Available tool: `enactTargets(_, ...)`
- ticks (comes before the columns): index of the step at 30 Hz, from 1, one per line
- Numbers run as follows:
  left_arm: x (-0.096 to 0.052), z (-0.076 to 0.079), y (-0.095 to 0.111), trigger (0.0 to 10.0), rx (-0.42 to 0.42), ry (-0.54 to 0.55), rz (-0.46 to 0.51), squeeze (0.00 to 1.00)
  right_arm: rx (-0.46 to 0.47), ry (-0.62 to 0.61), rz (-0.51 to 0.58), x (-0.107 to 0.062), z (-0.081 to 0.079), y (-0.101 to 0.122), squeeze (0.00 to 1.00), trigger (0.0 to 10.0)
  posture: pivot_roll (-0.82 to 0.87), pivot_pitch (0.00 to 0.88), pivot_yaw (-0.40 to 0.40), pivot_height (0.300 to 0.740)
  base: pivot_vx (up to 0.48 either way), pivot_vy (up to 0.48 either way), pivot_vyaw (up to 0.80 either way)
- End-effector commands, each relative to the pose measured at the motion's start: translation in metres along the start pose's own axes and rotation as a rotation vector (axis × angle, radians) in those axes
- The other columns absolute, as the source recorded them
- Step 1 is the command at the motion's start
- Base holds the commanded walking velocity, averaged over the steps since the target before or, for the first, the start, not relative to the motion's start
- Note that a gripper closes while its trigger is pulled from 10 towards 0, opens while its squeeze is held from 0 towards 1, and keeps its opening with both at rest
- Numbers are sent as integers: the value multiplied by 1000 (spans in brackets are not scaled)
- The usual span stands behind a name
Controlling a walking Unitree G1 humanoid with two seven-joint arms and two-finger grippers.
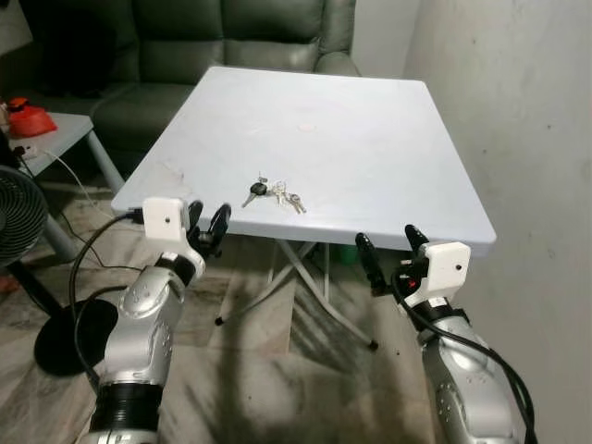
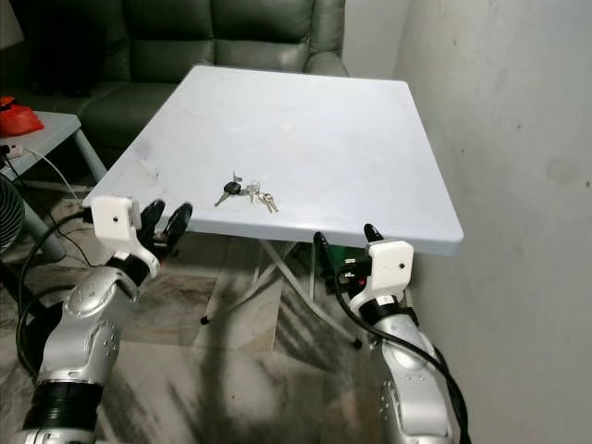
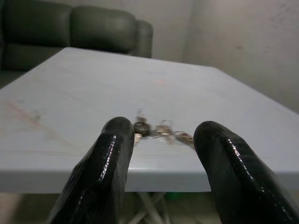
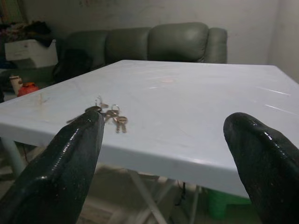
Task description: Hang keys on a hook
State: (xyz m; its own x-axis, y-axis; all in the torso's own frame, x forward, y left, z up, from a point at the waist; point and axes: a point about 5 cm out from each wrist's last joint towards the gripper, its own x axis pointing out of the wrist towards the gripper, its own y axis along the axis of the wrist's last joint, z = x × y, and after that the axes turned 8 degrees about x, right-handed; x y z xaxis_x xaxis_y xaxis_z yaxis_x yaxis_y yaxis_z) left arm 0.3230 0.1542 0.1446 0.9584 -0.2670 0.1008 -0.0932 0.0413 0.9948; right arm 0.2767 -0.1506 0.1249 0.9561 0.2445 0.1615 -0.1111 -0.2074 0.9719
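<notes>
A bunch of keys (image 1: 275,193) with one black-headed key lies on the white folding table (image 1: 370,148), near its front edge. My left gripper (image 1: 208,225) is open, held just off the table's front left corner, to the left of the keys and short of them. My right gripper (image 1: 389,250) is open too, just short of the front edge and above table height toward the right corner. The left wrist view has the keys (image 3: 156,129) between its two black fingers (image 3: 100,172). In the right wrist view the keys (image 4: 108,113) lie on the tabletop beyond one finger (image 4: 70,158).
A dark green sofa (image 1: 231,37) stands behind the table. A bare grey wall (image 1: 527,120) runs close along the right. At the left are a low side table (image 1: 55,134) with a red object (image 1: 28,117), a standing fan (image 1: 18,222) and cables on the floor.
</notes>
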Motion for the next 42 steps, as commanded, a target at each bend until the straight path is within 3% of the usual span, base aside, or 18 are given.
enactTargets(1,1,3,1,10000,7,-21,-7,0,2,-18,11,0,3,4,0,10000,-162,0,3,724,0,465,0)
enactTargets(19,1,5,1,10000,0,-12,-8,0,-7,-8,8,1,3,7,0,10000,-158,0,-4,724,0,465,0)
enactTargets(27,1,8,3,10000,-34,-20,5,0,-9,-7,5,1,3,7,0,10000,-157,0,-8,724,0,0,0)
enactTargets(42,-1,6,4,10000,-17,-23,3,0,-8,-6,6,2,2,8,0,10000,-148,1,-8,724,0,0,0)
